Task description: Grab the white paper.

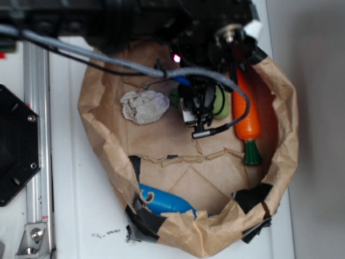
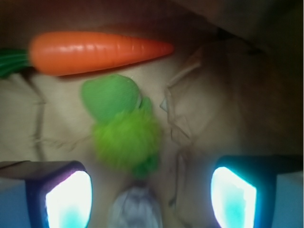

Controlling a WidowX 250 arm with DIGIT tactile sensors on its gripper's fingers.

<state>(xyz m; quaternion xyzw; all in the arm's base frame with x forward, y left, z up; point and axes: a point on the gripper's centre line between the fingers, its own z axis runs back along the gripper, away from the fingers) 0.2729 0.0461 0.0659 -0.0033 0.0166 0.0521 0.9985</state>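
The white paper (image 1: 144,106) is a crumpled white-grey ball lying on the brown floor inside the bag, left of centre. My gripper (image 1: 200,114) hangs just to its right, apart from it, over the fuzzy green toy (image 1: 221,103), which it partly hides. In the wrist view the gripper (image 2: 151,197) is open, with its two glowing fingertips (image 2: 66,199) wide apart. A blurred edge of the white paper (image 2: 135,209) shows low between them at the bottom edge, and the green toy (image 2: 124,126) lies just ahead of it. Nothing is held.
A plastic carrot (image 1: 247,116) lies along the right wall, beyond the green toy in the wrist view (image 2: 95,51). The brown paper bag wall (image 1: 108,145) rings the area, patched with black tape. A blue object (image 1: 164,200) lies at the near wall. A grey cable (image 1: 215,75) loops over the gripper.
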